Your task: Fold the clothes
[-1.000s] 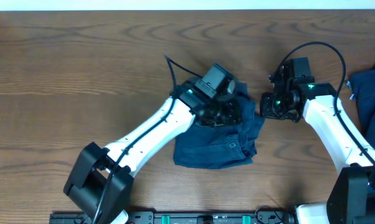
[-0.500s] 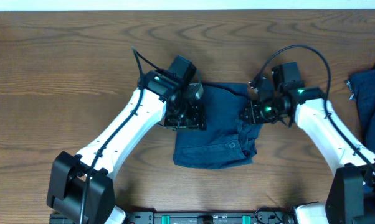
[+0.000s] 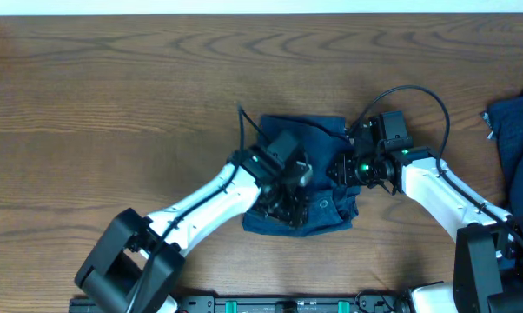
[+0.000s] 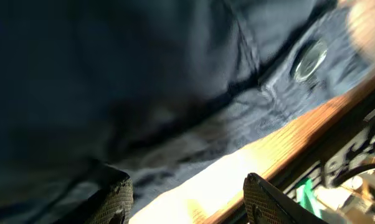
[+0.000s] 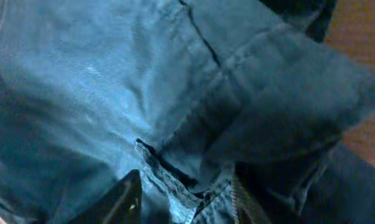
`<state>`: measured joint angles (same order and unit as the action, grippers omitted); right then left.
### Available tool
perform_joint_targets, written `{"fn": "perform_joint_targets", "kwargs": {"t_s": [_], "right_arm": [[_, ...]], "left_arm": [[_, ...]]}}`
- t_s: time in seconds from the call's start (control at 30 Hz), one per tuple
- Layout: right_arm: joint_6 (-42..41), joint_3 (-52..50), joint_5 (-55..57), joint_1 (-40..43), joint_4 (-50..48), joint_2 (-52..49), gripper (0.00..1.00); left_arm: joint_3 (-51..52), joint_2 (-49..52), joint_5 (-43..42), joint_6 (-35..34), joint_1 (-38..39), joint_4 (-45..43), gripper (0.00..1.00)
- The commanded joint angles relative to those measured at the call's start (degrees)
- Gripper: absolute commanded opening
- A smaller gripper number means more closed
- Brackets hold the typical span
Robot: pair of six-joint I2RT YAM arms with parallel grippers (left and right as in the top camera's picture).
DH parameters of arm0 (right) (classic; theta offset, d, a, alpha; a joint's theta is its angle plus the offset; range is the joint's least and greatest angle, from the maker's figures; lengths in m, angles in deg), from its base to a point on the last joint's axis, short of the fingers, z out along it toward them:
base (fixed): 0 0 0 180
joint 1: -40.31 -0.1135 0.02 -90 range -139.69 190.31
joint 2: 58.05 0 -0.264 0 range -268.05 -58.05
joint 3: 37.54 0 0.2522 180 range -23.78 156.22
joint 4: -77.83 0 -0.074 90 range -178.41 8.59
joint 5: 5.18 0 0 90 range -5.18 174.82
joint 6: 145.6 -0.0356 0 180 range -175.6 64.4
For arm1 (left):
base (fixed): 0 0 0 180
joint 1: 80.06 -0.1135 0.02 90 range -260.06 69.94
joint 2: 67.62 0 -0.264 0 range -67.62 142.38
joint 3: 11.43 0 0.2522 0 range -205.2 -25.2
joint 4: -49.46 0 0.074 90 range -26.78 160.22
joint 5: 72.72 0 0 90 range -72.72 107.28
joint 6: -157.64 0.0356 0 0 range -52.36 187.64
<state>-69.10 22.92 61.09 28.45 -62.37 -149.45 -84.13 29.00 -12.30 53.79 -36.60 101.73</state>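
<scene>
- The shorts (image 3: 307,132) lie in the middle of the table (image 3: 114,104) as a compact, roughly square bundle with more than one layer. I judge at least one fold to be in already.
- The bundle is not neat. Its 3 o'clock edge is bunched and ragged, and its 6 o'clock edge bows outward. The right wrist view shows a loose flap and a puckered seam there.
- The left gripper (image 3: 283,202) hangs low over the bundle's 7 o'clock part. In its own view the fingers (image 4: 116,199) stand well apart, with cloth and bare wood showing through the gap and nothing pinched. A small button (image 4: 309,59) lies near the hem at 1 o'clock of that view.
- The right gripper (image 3: 341,169) sits at the bundle's 3 o'clock edge. Its fingers (image 5: 126,194) are parted about halfway over the crumpled seam. The cloth looks to lie under the gap rather than clamped in it.
- A second dark-blue garment (image 3: 515,130) is heaped at the table's 3 o'clock edge, right beside the right arm, which partly covers it, and cut off by the frame. It looks unfolded.
- By my reckoning the task is partway along. The shorts need smoothing or one more fold on the 3 o'clock side, and then the second garment remains entirely to do.
</scene>
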Motion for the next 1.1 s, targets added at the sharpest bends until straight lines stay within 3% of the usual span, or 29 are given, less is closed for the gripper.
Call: {"fn": "perform_joint_targets", "kwargs": {"t_s": [0.0, 0.13, 0.23, 0.3, 0.6, 0.63, 0.7, 0.77, 0.87, 0.93, 1.07], "right_arm": [[-0.90, -0.44, 1.38, 0.22, -0.20, -0.37, 0.50], [-3.50, -0.63, 1.20, 0.22, -3.26, -0.37, 0.47], [-5.11, -0.68, 1.25, 0.22, -7.39, -0.39, 0.20], [-5.40, -0.68, 1.44, 0.22, -10.45, -0.39, 0.01], [-6.64, -0.66, 6.38, 3.93, -23.89, -0.37, 0.03], [-6.64, -0.66, 6.36, 4.48, -24.33, -0.37, 0.11], [-6.56, -0.66, 6.01, 5.53, -24.35, -0.31, 0.39], [-5.31, -0.63, 2.56, 6.73, -22.60, 0.11, 0.48], [-1.95, -0.63, -7.04, 8.46, -17.20, 1.70, 0.46], [-0.52, -0.63, -11.67, 9.07, -12.22, 2.91, 0.44], [-0.50, -0.63, -13.14, 8.41, 0.72, 3.74, 0.42]], "left_arm": [[1.95, -0.37, 0.63, 1.14, 1.38, -0.20, 0.50], [3.13, -0.37, 0.44, 1.14, 2.43, -0.02, 0.25], [3.28, -0.37, 0.44, 1.14, 2.64, 0.33, 0.14], [3.26, -0.37, 0.24, 1.11, 2.64, 0.63, 0.12], [3.28, -0.37, 0.28, 1.16, 2.64, 1.90, 0.11], [3.28, -0.37, 0.28, 1.16, 2.64, 1.86, 0.11], [3.28, -0.37, 0.31, 1.16, 2.64, 1.86, 0.11], [3.26, -0.39, 0.28, 1.16, 2.62, 1.90, 0.11], [3.08, -0.61, 0.20, 1.11, 2.25, 2.05, 0.13], [2.21, -1.01, 0.00, 1.09, 1.53, 3.43, 0.24], [-0.24, -2.23, 0.04, 1.14, -1.27, 6.75, 0.33]]}}
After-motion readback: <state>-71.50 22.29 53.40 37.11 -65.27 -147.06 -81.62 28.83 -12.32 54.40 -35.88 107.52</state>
